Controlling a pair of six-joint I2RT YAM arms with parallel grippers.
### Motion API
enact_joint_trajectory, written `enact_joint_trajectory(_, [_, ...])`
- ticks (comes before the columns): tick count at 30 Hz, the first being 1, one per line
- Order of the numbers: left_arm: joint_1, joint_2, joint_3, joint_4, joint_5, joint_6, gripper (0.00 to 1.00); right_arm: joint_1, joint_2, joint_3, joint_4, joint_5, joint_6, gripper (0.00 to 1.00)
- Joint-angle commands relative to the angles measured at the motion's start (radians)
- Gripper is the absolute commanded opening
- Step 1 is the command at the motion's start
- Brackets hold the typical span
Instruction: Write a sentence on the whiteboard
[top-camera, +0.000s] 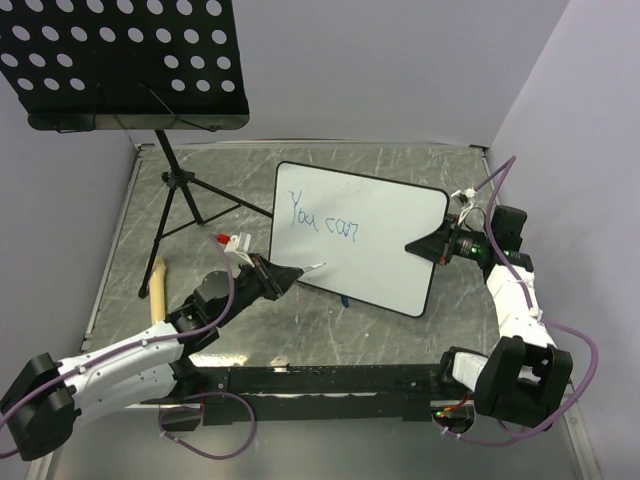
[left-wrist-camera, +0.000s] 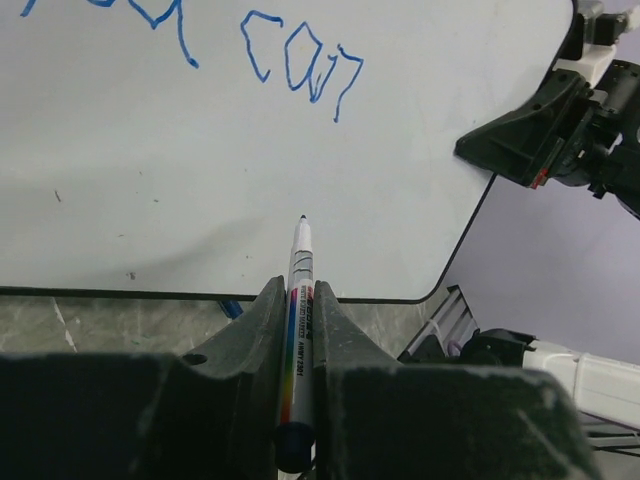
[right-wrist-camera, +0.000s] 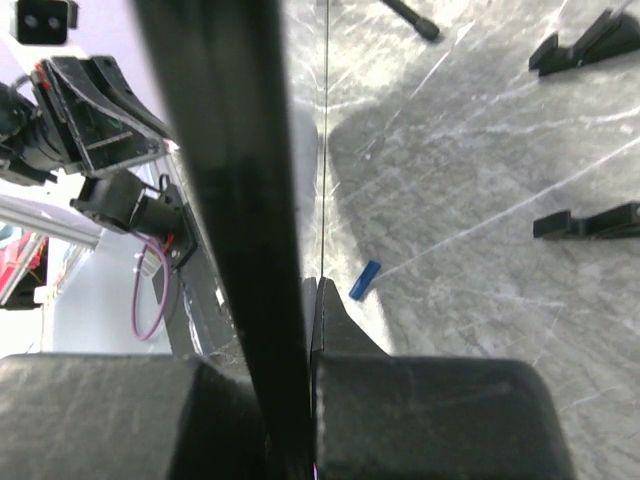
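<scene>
We lose the sentence (left-wrist-camera: 303, 68) at eleven o'clock, left wrist view. Our right wrist view shows the whiteboard (right-wrist-camera: 225, 200) edge-on.

The whiteboard (top-camera: 360, 235) sits mid-surface (top-camera: 300, 335), with the music stand (top-camera: 130, 70) behind it to the left. The left tool (top-camera: 290, 279) holds a marker (top-camera: 314, 267) over its near edge; the right tool (top-camera: 415, 247) clamps its right edge.

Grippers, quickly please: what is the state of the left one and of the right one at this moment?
Left gripper: closed, holding a marker.
Right gripper: closed, holding the whiteboard by its edge.
</scene>
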Motion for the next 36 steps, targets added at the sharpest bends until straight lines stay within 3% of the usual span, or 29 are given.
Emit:
enact_joint_trajectory(1, [-0.004, 0.049, 0.025, 0.114, -0.035, 0.015, 0.01, 0.009, -0.023, 0.073, 0.078, -0.234, 0.008, 0.00])
enact_joint_trajectory(6, [-0.004, 0.072, 0.036, 0.137, -0.108, 0.031, 0.01, 0.014, -0.015, 0.084, 0.040, -0.242, -0.023, 0.00])
enact_joint_trajectory(15, [-0.004, 0.207, 0.109, 0.214, -0.101, 0.063, 0.01, 0.020, -0.005, 0.097, 0.000, -0.239, -0.060, 0.00])
enact_joint_trajectory(36, [-0.004, 0.290, 0.154, 0.160, -0.121, 0.069, 0.01, 0.021, 0.001, 0.107, -0.023, -0.239, -0.080, 0.00])
